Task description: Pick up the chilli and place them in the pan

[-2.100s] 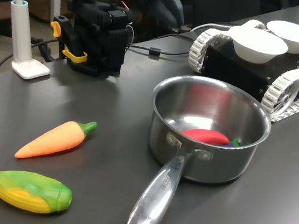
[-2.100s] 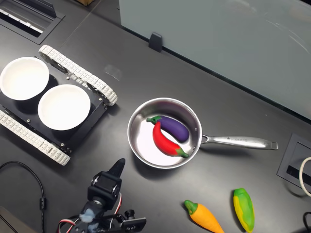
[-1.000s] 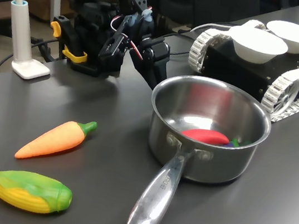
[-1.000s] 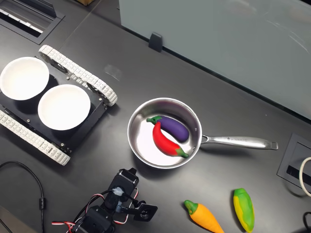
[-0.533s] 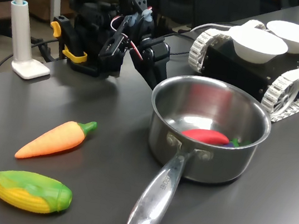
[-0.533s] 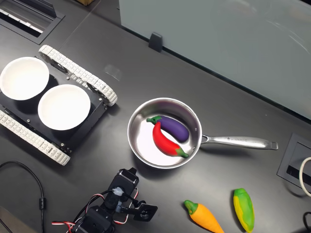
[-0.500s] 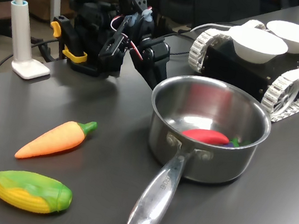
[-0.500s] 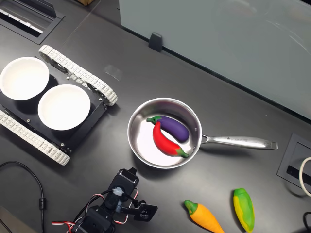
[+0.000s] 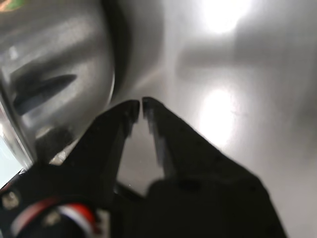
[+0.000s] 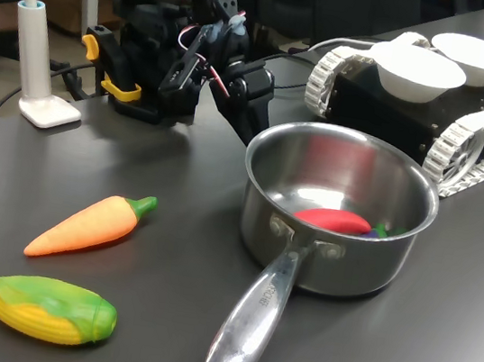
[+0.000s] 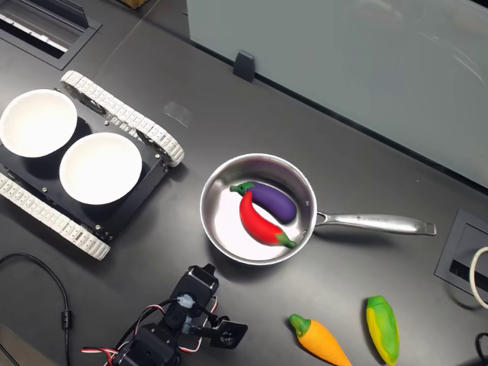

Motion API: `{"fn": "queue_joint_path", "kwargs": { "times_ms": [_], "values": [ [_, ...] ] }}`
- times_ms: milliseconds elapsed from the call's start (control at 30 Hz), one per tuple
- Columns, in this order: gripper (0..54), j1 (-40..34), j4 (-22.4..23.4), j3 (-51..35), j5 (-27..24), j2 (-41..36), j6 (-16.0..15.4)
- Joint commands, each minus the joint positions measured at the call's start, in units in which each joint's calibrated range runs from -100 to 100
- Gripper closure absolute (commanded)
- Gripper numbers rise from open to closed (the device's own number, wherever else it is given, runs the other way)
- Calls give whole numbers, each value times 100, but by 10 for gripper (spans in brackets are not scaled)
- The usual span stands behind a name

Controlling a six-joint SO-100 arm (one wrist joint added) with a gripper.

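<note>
The glossy red chilli (image 11: 259, 221) lies inside the steel pan (image 11: 223, 229) beside a purple eggplant (image 11: 273, 200). In the first exterior view the chilli (image 10: 335, 219) shows over the rim of the pan (image 10: 338, 270). My black gripper (image 10: 253, 121) hangs just outside the pan's far-left wall in the first exterior view. In the second exterior view the gripper (image 11: 203, 274) sits just below the pan. In the wrist view the gripper (image 9: 138, 104) is shut with nothing in it, its tips close to the pan's outer wall (image 9: 54, 74).
An orange carrot (image 10: 89, 227) and a corn cob (image 10: 48, 309) lie at the first exterior view's lower left. The pan's long handle (image 10: 247, 328) points toward the front edge. A tracked vehicle carrying two white bowls (image 10: 418, 72) stands behind the pan. A white lamp base (image 10: 48, 107) is at the left.
The arm came down beside the pan more than a second ago and has held still since. The chilli stayed in the pan throughout.
</note>
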Motion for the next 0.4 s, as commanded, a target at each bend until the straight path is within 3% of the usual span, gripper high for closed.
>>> {"fn": "queue_joint_path", "kwargs": {
  "times_ms": [0,367],
  "values": [
    [536,182,-279,-82,-68,-92,76],
    [536,-93,-288,-82,122,-92,67]
  ]
}}
